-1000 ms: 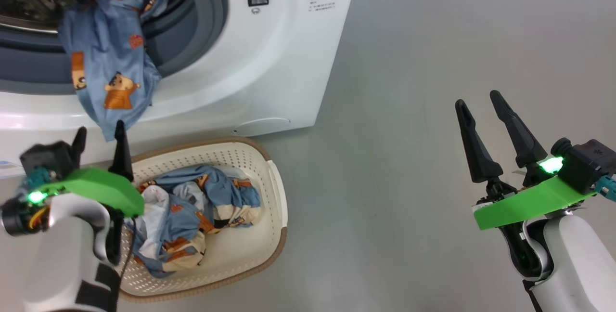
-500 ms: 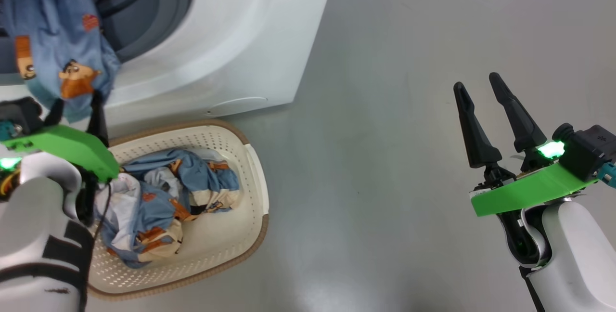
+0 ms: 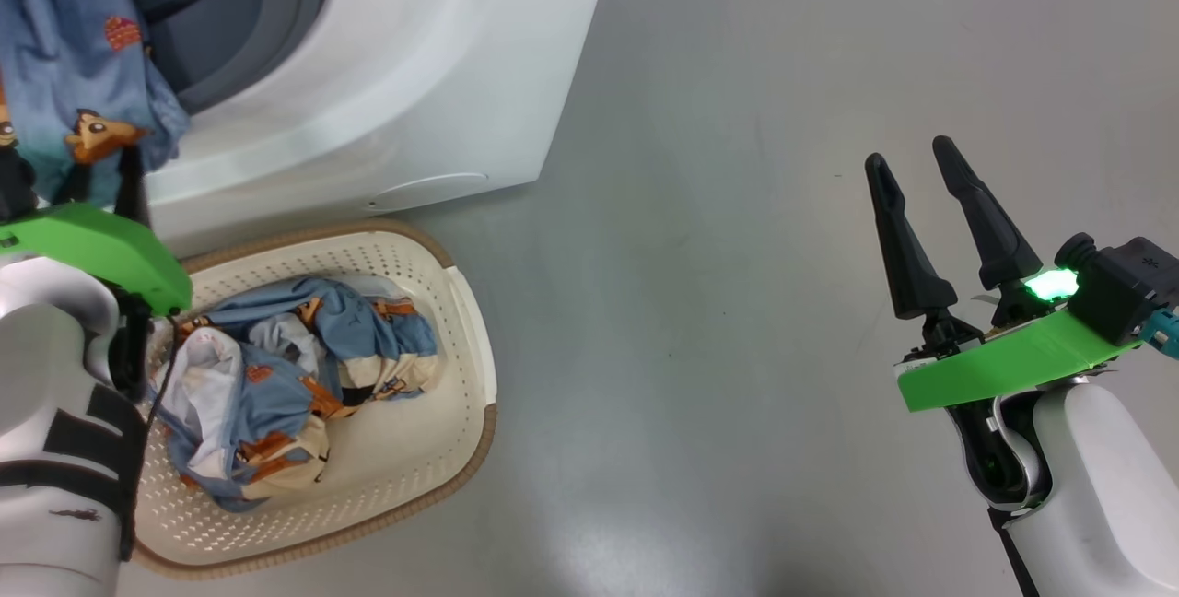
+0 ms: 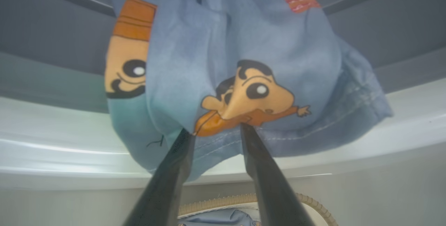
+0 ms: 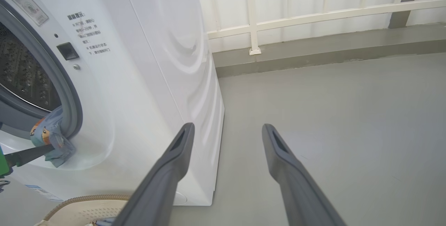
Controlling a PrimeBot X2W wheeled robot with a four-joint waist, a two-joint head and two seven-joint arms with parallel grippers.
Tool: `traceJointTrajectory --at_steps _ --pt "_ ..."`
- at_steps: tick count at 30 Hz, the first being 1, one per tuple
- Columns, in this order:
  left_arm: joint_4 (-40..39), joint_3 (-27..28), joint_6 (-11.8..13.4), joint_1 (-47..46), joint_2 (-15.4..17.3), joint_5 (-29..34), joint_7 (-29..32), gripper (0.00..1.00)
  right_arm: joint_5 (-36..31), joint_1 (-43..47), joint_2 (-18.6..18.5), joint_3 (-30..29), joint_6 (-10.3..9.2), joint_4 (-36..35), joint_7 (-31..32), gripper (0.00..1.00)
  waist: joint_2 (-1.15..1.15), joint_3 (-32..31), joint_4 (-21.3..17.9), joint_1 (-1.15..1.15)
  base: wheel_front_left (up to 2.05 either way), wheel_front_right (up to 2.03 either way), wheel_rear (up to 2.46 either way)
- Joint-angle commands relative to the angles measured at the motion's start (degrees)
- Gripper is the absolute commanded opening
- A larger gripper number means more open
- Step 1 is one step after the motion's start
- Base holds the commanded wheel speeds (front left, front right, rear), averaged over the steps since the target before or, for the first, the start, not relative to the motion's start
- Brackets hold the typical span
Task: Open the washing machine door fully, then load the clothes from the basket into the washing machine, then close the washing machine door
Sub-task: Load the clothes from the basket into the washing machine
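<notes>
One of the light blue clothes (image 3: pixel 74 53) hangs out of the washing machine (image 3: pixel 387 72) opening, over its grey ring. My left gripper (image 3: pixel 104 173) points up at its lower hem. In the left wrist view the left gripper (image 4: pixel 215 130) has its tips apart, with the hem of this garment (image 4: pixel 244 44) between them. More clothes (image 3: pixel 285 376) lie bunched in the cream basket (image 3: pixel 470 367) on the floor in front of the machine. My right gripper (image 3: pixel 910 155) hovers open and empty over the floor, far right. The washing machine door is out of view.
Grey floor (image 3: pixel 718 302) stretches between the basket and my right arm. In the right wrist view the machine's side (image 5: pixel 181 62) stands near a white railing (image 5: pixel 313 13) and a low kerb. The basket rim (image 5: pixel 87 198) shows below.
The head camera has swung, shifting the whole picture left and up. My left gripper's fingers have come closer together at the hanging garment's hem. The right gripper keeps its pose.
</notes>
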Motion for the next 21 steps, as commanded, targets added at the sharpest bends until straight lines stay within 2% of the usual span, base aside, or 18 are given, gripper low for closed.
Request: traceJointTrajectory --at_steps 1,11,21 --pt "-0.62 0.4 -0.13 -0.54 1.94 -0.61 -0.8 0.0 0.18 -0.2 -0.09 0.7 0.09 -1.06 -0.27 1.0 0.0 -0.31 0.35 0.0 0.0 0.0 0.0" --pt "-5.21 -2.74 -0.13 2.33 1.02 -2.75 -1.72 0.0 0.15 0.46 -0.35 0.7 0.09 -1.0 -0.27 1.0 0.0 -1.41 2.28 0.0 0.0 0.0 0.0" --pt "-17.28 -3.62 -0.13 6.76 1.11 -3.75 -1.77 0.0 0.16 1.01 -0.77 1.18 0.09 -0.74 -0.27 1.0 0.0 -2.72 3.47 0.0 0.0 0.0 0.0"
